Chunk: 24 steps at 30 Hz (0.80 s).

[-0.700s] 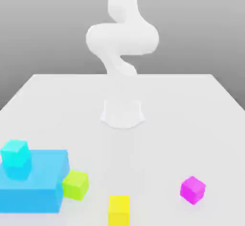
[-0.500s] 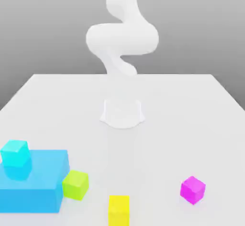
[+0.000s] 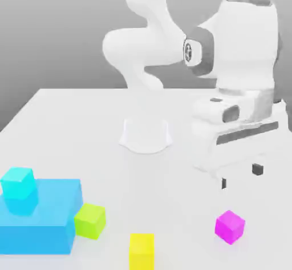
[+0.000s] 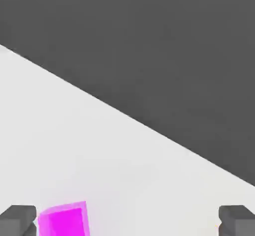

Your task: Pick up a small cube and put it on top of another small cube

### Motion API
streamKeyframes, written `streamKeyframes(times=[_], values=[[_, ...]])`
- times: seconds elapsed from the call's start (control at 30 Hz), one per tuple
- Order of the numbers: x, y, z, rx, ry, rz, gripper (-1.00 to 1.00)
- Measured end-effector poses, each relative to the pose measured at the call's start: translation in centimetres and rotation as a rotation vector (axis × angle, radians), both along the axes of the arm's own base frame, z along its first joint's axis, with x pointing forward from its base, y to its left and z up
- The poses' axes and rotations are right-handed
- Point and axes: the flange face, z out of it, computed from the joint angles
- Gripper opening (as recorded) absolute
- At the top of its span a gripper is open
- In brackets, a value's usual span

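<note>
We take the magenta cube [image 3: 230, 227] as our landmark. It rests on the white table [image 3: 177, 200], toward the exterior view's right, turned so that an edge between two side faces points roughly toward the camera. Above the magenta cube we see the gripper [image 3: 240, 176], pointing downward, its two dark fingertips [image 3: 258, 169] spread well apart with nothing between them and neither one touching the cube. In the hand view we again find the magenta cube, lying near one of the two spread fingertips rather than midway between them. The white arm [image 3: 245, 46] reaches over from its base [image 3: 146, 136], which stands behind the magenta cube and toward the exterior view's left. To the exterior view's left of the magenta cube, and nearer the camera, we note the yellow cube [image 3: 142, 253], well apart from it. Farther to that same side we find the lime-green cube [image 3: 90, 221], tilted and just beside the blue block [image 3: 40, 229]. Farthest from the magenta cube, on top of the blue block, we observe the cyan cube [image 3: 18, 183]. We cannot tell how far the block extends beyond the exterior view's left edge.
</note>
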Motion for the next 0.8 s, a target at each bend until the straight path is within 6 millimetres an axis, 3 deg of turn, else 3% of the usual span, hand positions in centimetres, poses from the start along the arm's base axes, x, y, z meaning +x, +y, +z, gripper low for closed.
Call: streamKeyframes(times=[0.1, 0.27, 0.3, 0.53, 0.7, 0.73, 0.8], values=[[-2.3, 1.0, -5.4, -0.025, 0.080, 0.063, 0.00], [-3.0, 1.3, -11.7, -0.031, 0.104, 0.083, 0.00], [-3.1, 1.3, -12.8, -0.032, 0.105, 0.083, -1.00], [-3.1, 1.3, -13.0, -0.032, 0.105, 0.083, -1.00], [-3.1, 1.3, -8.0, -0.032, 0.105, 0.083, -1.00], [-2.6, 0.2, -7.0, -0.035, 0.104, 0.049, -1.00], [-0.4, -4.5, -5.3, -0.039, 0.101, -0.107, -1.00]])
